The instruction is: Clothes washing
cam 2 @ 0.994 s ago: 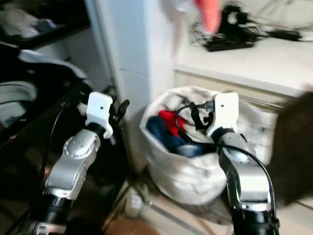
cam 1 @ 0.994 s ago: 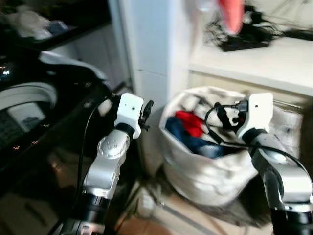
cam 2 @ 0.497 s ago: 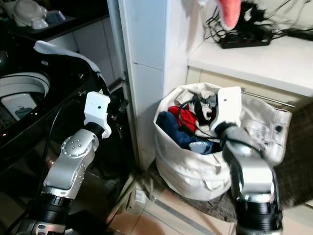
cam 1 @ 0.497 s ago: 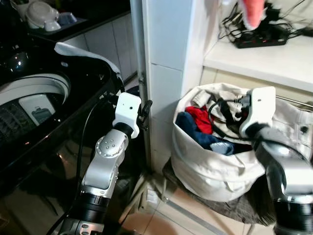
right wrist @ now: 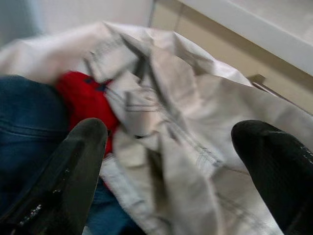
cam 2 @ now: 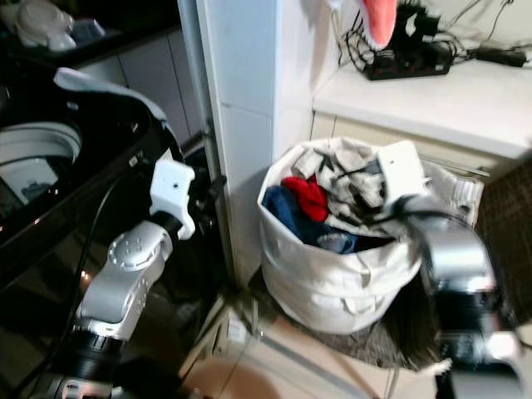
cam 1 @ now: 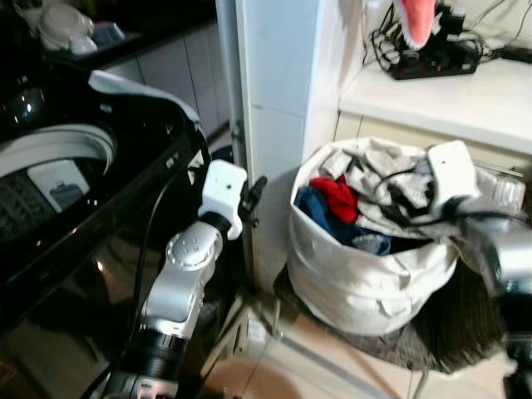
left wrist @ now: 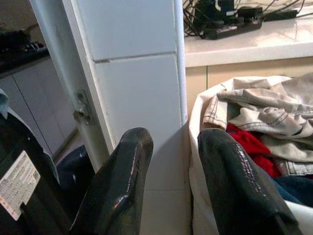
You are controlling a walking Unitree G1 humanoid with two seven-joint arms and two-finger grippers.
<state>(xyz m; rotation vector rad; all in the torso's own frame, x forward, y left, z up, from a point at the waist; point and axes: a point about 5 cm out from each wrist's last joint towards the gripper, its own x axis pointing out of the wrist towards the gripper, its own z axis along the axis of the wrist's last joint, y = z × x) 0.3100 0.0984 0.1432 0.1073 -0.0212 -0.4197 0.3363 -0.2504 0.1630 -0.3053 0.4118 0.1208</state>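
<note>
- Centrally, a white laundry bag (cam 1: pixel 366 283) stands on a low seat at about 5 o'clock from the tiled white pillar (cam 1: pixel 278 125), pressed close against the pillar's foot.
- Inside the bag lie a red garment (cam 1: pixel 339 196), a blue garment (cam 1: pixel 328 224) and a pale grey garment (cam 1: pixel 391 187) heaped across the top toward 3 o'clock.
- Over the bag's 2 o'clock rim hangs the right pincer (right wrist: pixel 171 166), its two black fingers (right wrist: pixel 68 166) spread wide just above the grey garment, pinching nothing; the red garment lies beside one finger.
- At 9 o'clock from the pillar, the left pincer (left wrist: pixel 171 181) is held up with its fingers parted, gripping nothing, aimed at the pillar's corner and the bag's near edge.
- Further toward 9 o'clock sits a black top-loading washing machine (cam 1: pixel 75 216) with its lid (cam 1: pixel 141 91) raised; the pillar stands between the machine and the bag.
- Above the bag, at 1 o'clock, a white surface (cam 1: pixel 449 96) carries a black power strip (cam 1: pixel 432 62) with tangled cables, and a pink cloth (cam 1: pixel 416 21) hangs by it.
- Under the bag a dark mat (cam 1: pixel 449 332) covers the seat.
</note>
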